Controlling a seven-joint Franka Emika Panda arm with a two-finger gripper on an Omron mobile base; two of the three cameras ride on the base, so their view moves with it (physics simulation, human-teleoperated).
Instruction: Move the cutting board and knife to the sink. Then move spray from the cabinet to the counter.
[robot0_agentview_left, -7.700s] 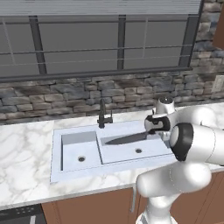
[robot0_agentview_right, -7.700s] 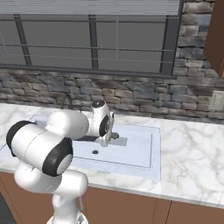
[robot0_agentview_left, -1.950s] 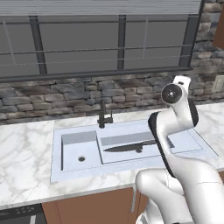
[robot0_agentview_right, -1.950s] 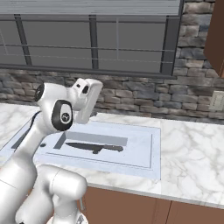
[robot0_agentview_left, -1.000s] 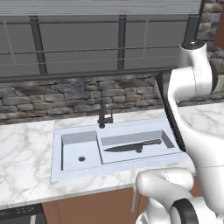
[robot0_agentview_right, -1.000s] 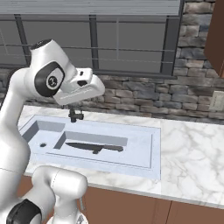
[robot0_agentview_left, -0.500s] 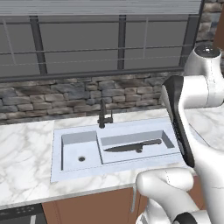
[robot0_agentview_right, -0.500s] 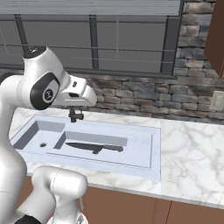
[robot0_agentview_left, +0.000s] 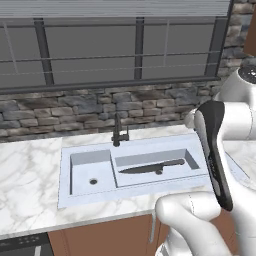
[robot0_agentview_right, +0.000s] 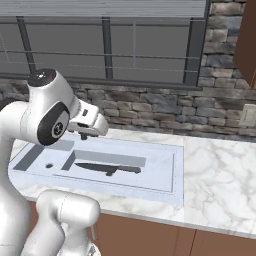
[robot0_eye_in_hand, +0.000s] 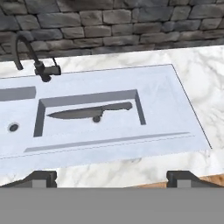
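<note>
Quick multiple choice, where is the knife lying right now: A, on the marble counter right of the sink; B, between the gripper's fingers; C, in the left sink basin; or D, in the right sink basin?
D: the knife lies flat in the right sink basin, untouched by the open gripper.

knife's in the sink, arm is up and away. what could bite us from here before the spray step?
1. The knife lies loose in the right basin of the sink; the cutting board is not seen there, so the first step may be unfinished.
2. The gripper hangs open over the sink near the black faucet; a low swing could clip it.
3. The cabinet sits high at the right edge, likely a long reach or a base move.
</note>
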